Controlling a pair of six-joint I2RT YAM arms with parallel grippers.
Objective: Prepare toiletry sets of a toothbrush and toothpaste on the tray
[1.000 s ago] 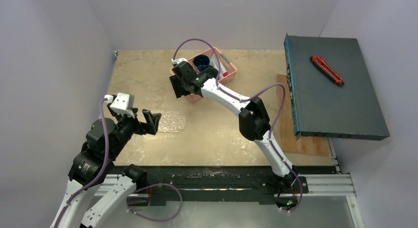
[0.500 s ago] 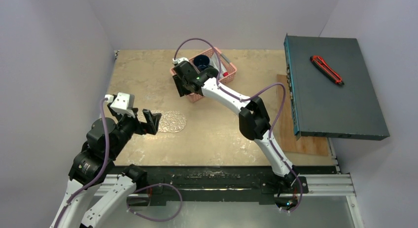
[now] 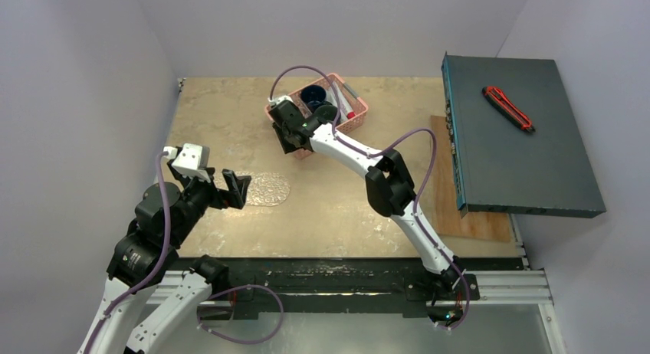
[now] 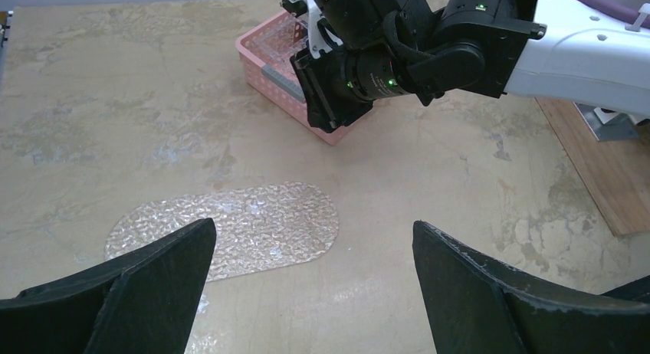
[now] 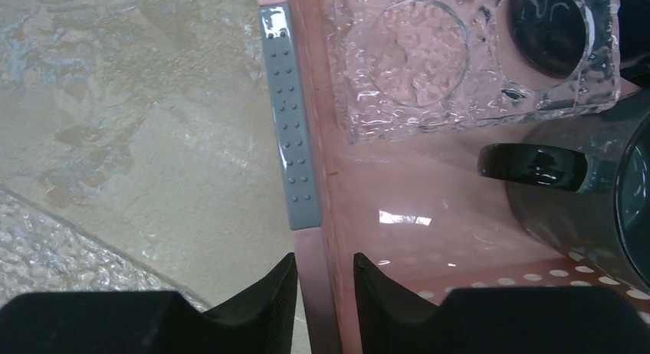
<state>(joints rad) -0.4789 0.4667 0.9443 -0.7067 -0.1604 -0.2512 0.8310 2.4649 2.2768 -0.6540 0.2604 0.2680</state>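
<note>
The see-through embossed tray (image 3: 268, 189) lies flat on the table and also shows in the left wrist view (image 4: 230, 230). My left gripper (image 3: 234, 189) is open and empty, hovering at the tray's near-left end (image 4: 314, 293). My right gripper (image 3: 290, 136) is at the front-left corner of the pink basket (image 3: 360, 113). Its jaws (image 5: 324, 281) straddle the basket's rim (image 5: 314, 247) and are closing onto it. A pale item with a red end (image 3: 349, 103) lies in the basket's right side. It looks like a tube of toothpaste.
In the basket are dark mugs (image 5: 590, 185) and a clear embossed holder with round holes (image 5: 429, 63). A grey grip strip (image 5: 291, 139) sits on the rim. A dark box (image 3: 517, 132) with a red cutter (image 3: 507, 109) stands at right, over a wooden board (image 3: 460, 216).
My right gripper has moved down onto the basket's corner, and its jaws are closing round the rim. My left arm and the tray have not moved.
</note>
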